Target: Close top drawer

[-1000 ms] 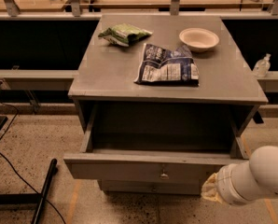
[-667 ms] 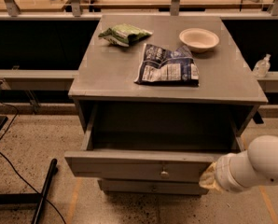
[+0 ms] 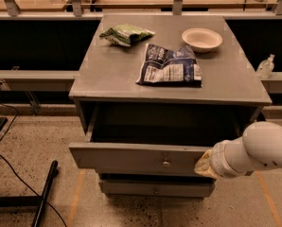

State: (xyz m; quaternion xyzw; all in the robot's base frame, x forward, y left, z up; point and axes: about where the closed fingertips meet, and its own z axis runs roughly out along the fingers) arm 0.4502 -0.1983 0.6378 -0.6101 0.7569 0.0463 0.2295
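The top drawer point(image 3: 131, 157) of the grey cabinet point(image 3: 117, 74) stands pulled out, its flat grey front panel facing me with a small metal knob point(image 3: 166, 163) at its centre. The drawer looks empty and dark inside. My gripper point(image 3: 203, 165) comes in from the right on a white arm point(image 3: 259, 151) and sits against the right end of the drawer's front panel, right of the knob. A lower drawer front point(image 3: 155, 188) shows beneath it.
On the cabinet top lie a green bag point(image 3: 126, 34), a blue-and-white chip bag point(image 3: 169, 66) and a white bowl point(image 3: 202, 39). A clear bottle point(image 3: 265, 66) stands on a ledge at right. A black bar point(image 3: 44, 193) and cables lie on the speckled floor at left.
My arm has moved up and left, and the gripper now sits at the right end of the drawer front. The drawer looks less far out than before.
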